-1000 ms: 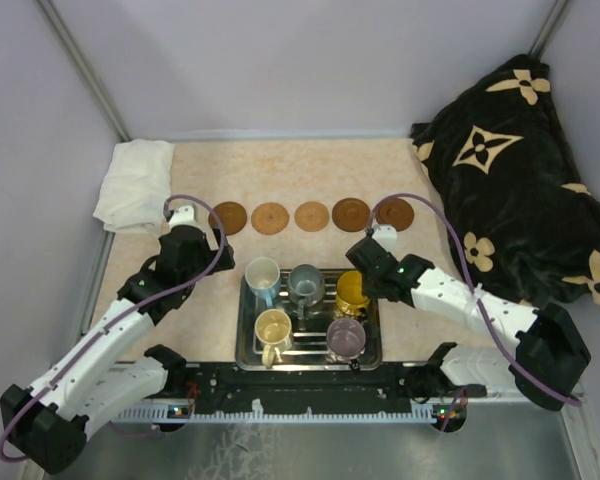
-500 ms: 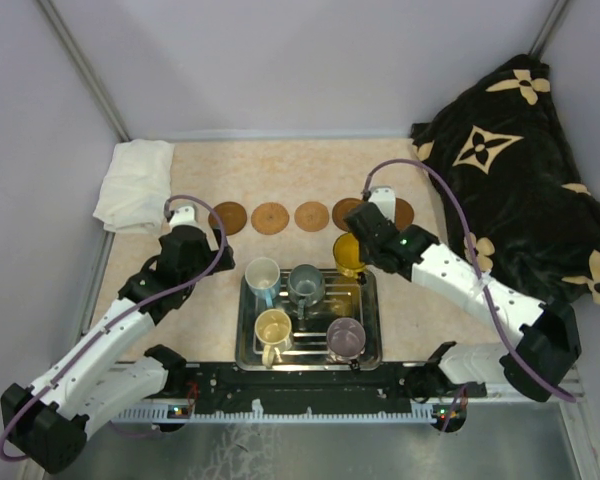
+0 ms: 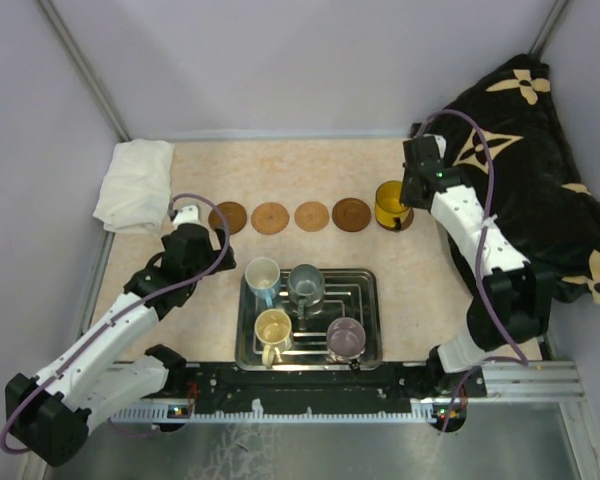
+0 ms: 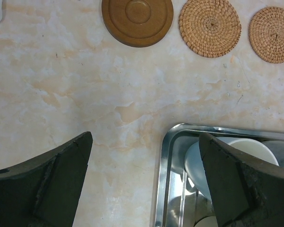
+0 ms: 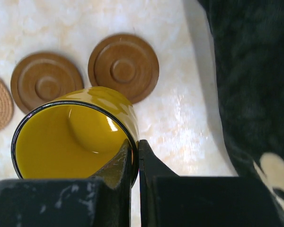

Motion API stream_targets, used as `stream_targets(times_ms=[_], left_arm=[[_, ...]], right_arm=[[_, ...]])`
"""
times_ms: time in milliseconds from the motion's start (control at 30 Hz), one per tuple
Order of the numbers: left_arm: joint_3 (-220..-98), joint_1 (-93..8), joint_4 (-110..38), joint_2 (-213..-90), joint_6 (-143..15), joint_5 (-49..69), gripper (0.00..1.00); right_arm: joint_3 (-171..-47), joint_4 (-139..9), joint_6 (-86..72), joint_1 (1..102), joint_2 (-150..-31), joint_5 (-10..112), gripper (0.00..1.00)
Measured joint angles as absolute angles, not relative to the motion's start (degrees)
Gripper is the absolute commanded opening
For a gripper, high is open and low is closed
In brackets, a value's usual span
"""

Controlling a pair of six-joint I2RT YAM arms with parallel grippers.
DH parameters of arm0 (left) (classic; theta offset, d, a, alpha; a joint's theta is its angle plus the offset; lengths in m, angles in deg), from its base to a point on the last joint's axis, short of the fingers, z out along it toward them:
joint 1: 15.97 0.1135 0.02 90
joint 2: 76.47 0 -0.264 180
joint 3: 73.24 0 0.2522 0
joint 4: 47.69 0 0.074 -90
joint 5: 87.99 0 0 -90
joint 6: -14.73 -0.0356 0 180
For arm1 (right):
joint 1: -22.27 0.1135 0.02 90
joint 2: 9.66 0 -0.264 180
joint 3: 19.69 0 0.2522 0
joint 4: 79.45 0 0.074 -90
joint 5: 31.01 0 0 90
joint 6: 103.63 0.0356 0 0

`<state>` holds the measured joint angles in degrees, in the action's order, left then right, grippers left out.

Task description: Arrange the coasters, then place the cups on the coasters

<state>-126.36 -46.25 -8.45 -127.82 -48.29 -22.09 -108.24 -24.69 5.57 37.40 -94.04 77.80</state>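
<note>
Four brown coasters [image 3: 270, 217] lie in a row at the back; a fifth [image 3: 404, 222] peeks from under the orange-yellow cup [image 3: 389, 203]. My right gripper [image 5: 136, 146] is shut on that cup's [image 5: 71, 142] rim, one finger inside, holding it over the table by the rightmost dark coaster [image 5: 123, 67]. Whether the cup touches the coaster I cannot tell. The steel tray [image 3: 370, 275] holds the white-blue cup [image 3: 262, 275], grey-blue cup [image 3: 305, 283], cream cup [image 3: 273, 327] and purple-grey cup [image 3: 345, 335]. My left gripper [image 4: 144, 137] hangs open and empty over the table just left of the tray's [image 4: 163, 170] back-left corner.
A black cushion [image 3: 510, 190] with tan flowers fills the right side, close to the right arm and the last coaster. A white cloth [image 3: 135, 180] lies at the back left. Walls close in the back and both sides.
My right gripper has lifted the orange-yellow cup out of the tray and carried it back and right to the rightmost coaster. The left arm has barely shifted.
</note>
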Motion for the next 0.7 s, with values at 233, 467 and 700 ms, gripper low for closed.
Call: stream_targets(times_ms=[233,467,700], left_arm=[[-126.36,-46.25,-9.13,-128.87,-48.25,-23.05,1.00],[-126.36,-46.25,-9.52,-130.14,-48.25,-24.67,1.00],[-126.36,-46.25,-9.94,-133.20,-48.25,-25.19,1.00]], right_arm=[[-119.91,-25.66,3.93,32.16,-106.26,72.97,0.00],[-125.61,-25.57,3.28,31.17,-115.30,71.44,0.00],[-127.84,-24.82,2.80,29.80,-118.93,70.83,0.00]])
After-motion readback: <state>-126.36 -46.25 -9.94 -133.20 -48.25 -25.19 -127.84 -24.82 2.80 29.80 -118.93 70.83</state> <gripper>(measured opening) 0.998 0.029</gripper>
